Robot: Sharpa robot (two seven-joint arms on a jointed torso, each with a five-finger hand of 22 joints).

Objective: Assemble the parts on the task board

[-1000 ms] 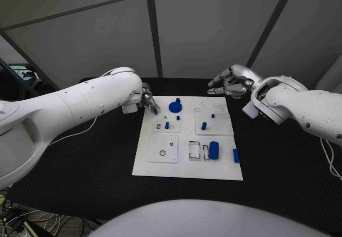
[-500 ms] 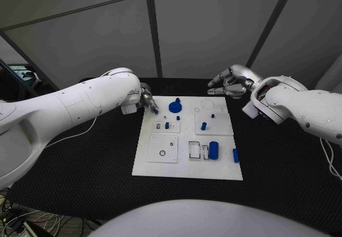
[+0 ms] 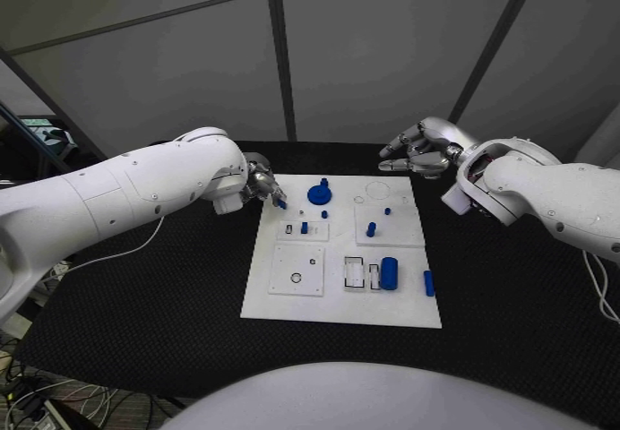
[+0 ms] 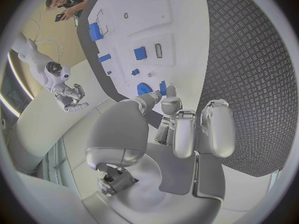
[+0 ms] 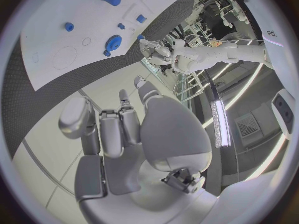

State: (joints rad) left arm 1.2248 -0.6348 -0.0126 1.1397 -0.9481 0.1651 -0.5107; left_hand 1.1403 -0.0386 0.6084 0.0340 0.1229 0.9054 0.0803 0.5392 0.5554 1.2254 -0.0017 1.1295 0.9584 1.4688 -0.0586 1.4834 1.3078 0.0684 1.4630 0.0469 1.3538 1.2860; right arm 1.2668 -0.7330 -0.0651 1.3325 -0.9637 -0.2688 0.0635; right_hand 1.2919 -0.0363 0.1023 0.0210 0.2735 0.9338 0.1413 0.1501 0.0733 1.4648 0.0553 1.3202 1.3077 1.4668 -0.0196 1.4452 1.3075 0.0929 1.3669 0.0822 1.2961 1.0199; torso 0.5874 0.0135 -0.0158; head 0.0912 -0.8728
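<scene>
A: What lies nearest the robot?

B: The near edge of the white task board (image 3: 339, 309). On that part, well apart from both hands, a slim blue pin (image 3: 427, 283) lies by the board's right edge, with a thicker blue cylinder (image 3: 388, 272) just beside it toward the middle.

A: And further in?

B: Small blue pegs stand mid-board: one (image 3: 370, 229) on the right hand's side, one (image 3: 304, 227) on the left hand's side. Beyond them, the blue round knob (image 3: 318, 193) sits near the far edge, just beside the left hand.

A: What is the left hand doing?

B: The left hand (image 3: 265, 187) is over the board's far left corner, pinching a small blue part (image 4: 163, 88) between its fingertips (image 4: 169, 92), close to the knob.

A: The right hand?

B: The right hand (image 3: 416, 152) hangs beyond the board's far right corner, off the board, fingers curled partway and apart, nothing in it.
</scene>
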